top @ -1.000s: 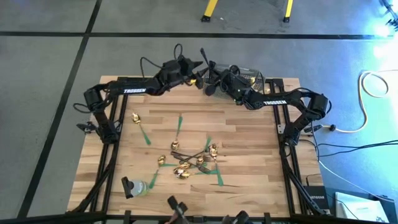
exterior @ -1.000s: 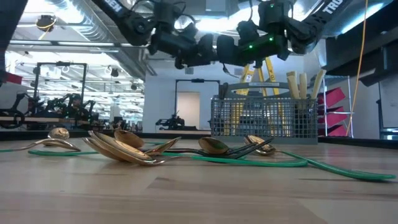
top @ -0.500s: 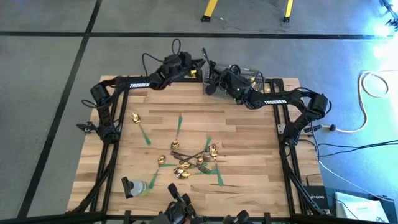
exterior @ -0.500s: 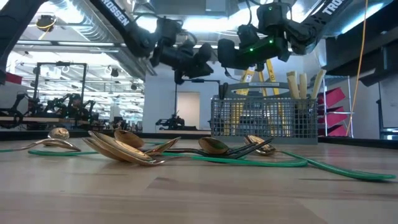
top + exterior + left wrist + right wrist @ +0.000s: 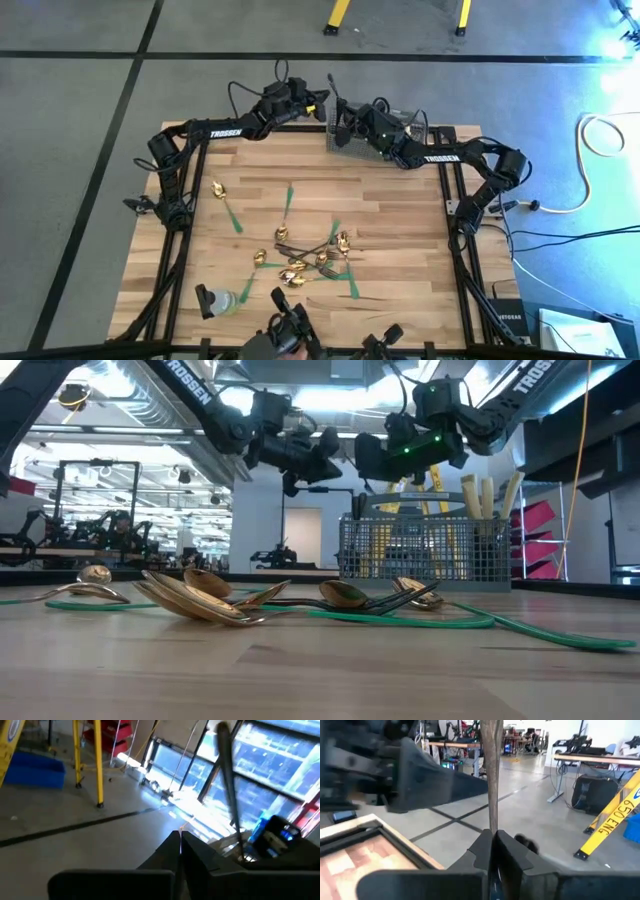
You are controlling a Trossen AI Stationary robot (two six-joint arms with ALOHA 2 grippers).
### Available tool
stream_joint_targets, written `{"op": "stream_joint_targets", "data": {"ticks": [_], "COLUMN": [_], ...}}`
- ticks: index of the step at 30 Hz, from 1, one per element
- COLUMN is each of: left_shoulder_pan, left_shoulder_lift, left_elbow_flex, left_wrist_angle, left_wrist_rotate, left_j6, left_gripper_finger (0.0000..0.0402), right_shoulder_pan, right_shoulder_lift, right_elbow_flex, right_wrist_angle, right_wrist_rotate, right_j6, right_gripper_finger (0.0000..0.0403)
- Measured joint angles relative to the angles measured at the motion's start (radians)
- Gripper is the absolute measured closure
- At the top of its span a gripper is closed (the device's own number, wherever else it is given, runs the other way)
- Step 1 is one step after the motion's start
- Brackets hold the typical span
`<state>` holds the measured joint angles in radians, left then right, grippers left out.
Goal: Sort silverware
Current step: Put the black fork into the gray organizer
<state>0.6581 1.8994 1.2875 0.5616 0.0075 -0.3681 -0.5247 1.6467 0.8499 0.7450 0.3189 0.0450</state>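
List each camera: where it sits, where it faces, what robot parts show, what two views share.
High: overhead, slanting down on the table; both arms show.
Low: table height, level past the silverware to the basket; arms overhead.
Left wrist: faces the room floor; left gripper shut.
Right wrist: likewise; right gripper clamps a dark utensil.
Shared: high and low both show the basket.

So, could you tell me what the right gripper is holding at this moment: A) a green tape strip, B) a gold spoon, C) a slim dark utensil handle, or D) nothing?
C: in the right wrist view the right gripper is shut on a slim dark utensil handle that stands straight up from its fingers.
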Motion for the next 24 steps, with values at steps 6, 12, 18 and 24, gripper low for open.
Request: {"op": "stream_joint_targets", "data": {"ticks": [6, 12, 18, 24], "left_shoulder_pan": [0.014, 0.017, 0.026, 0.035], "left_shoulder_lift": [0.047, 0.049, 0.049, 0.049], "left_elbow_flex": [0.01, 0.011, 0.011, 0.011], "left_wrist_angle": [0.084, 0.067, 0.062, 0.055], "left_wrist_rotate": [0.038, 0.045, 0.043, 0.025], "left_j6": [-0.097, -0.096, -0.102, -0.146], "left_gripper_finger": [0.0401, 0.0401, 0.0401, 0.0401], "right_shoulder_pan": [-0.002, -0.014, -0.014, -0.013], "right_shoulder_lift": [0.057, 0.1, 0.105, 0.105], "right_elbow_flex": [0.001, 0.001, 0.001, 0.001], "right_wrist_angle": [0.019, 0.075, 0.099, 0.111], "right_wrist_rotate": [0.006, 0.009, 0.002, -0.024], "right_j6": [0.002, 0.002, 0.002, 0.002], "right_gripper_finger": [0.0401, 0.0401, 0.0401, 0.0401]}}
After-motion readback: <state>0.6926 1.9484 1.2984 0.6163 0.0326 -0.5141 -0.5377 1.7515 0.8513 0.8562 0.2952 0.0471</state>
